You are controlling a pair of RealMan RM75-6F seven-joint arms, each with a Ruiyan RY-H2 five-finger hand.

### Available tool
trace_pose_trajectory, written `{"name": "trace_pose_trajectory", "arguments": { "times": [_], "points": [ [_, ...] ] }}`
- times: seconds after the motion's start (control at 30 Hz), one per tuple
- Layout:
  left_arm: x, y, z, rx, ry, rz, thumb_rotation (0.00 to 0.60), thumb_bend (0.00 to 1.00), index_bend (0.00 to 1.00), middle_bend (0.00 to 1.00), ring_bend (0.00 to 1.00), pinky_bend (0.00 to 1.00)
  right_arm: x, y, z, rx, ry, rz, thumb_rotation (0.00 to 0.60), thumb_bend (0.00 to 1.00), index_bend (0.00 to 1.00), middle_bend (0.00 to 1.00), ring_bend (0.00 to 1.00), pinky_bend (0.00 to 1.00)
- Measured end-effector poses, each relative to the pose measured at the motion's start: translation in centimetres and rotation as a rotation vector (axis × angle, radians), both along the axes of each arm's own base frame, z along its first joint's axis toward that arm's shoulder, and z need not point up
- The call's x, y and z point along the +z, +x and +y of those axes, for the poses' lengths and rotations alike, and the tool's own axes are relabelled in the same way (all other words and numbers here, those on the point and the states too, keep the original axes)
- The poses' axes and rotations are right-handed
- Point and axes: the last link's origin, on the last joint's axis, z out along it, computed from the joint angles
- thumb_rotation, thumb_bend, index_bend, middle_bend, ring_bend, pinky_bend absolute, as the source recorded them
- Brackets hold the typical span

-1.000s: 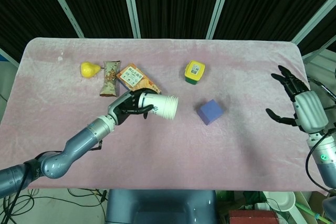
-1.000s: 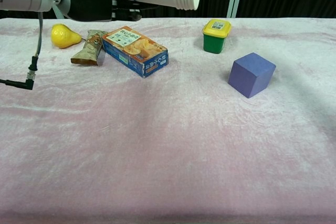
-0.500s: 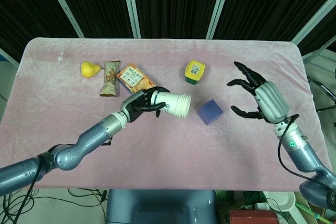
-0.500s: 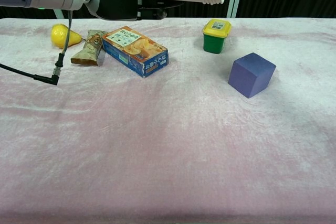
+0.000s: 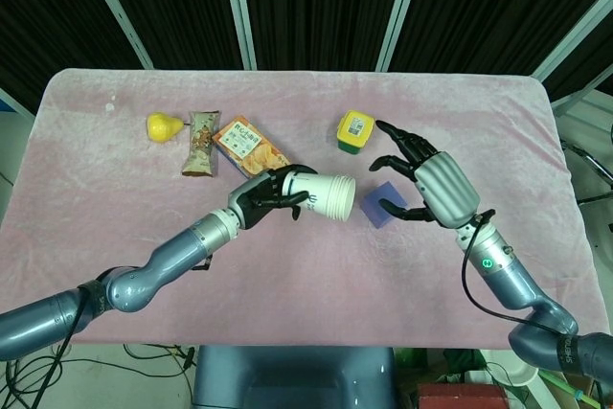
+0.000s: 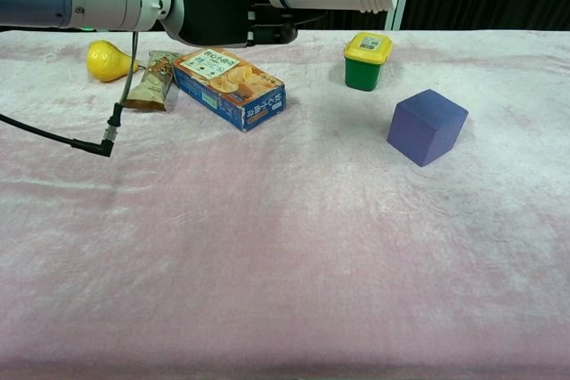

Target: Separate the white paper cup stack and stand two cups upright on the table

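Gripping the white paper cup stack point(image 5: 322, 195) sideways above the table, the left hand point(image 5: 263, 200) is pointing its rims toward the empty, spread-fingered right hand point(image 5: 429, 187) just beyond.

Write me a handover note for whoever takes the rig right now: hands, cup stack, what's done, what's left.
Left hand: grips the white paper cup stack on its side in the air above the table, rims pointing toward the right hand.
Right hand: open, fingers spread, holding nothing, near the stack's rims and above the purple cube.
Done: stack lifted and presented. No cup separated, none standing on the table.
Left: pull one cup off with the right hand, then stand two cups upright on bare cloth.
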Motion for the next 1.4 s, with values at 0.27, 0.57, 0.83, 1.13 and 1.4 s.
{"name": "trace_pose_trajectory", "arguments": {
  "times": [0.27,0.57,0.83,1.13,1.4],
  "points": [
    [-0.9,0.3,-0.4,-0.006,-0.021,-0.003,0.600,0.41,0.56,0.53,0.42,0.61,-1.0,1.7,0.2,0.031,-0.001,-0.004,0.600,0.25,0.45,0.00,0.12,0.18],
    [-1.6,0.6,-0.6,0.001,-0.038,-0.021,0.600,0.41,0.55,0.53,0.42,0.61,-1.3,2.2,0.4,0.034,0.008,-0.013,0.600,0.28,0.47,0.00,0.12,0.18],
    [-1.5,0.7,-0.7,-0.002,-0.046,-0.033,0.600,0.41,0.55,0.52,0.42,0.61,-1.3,1.9,0.4,0.028,-0.007,0.002,0.600,0.28,0.47,0.00,0.12,0.18],
    [-2.1,0.9,-0.9,-0.007,-0.064,-0.038,0.600,0.41,0.55,0.52,0.42,0.61,-1.8,2.5,0.7,0.048,0.014,-0.025,0.600,0.28,0.52,0.00,0.12,0.18],
    [-2.4,1.1,-1.0,-0.005,-0.077,-0.051,0.600,0.41,0.55,0.52,0.42,0.61,-2.1,2.7,0.8,0.053,0.010,-0.021,0.600,0.26,0.54,0.00,0.12,0.18]
  ]
}}
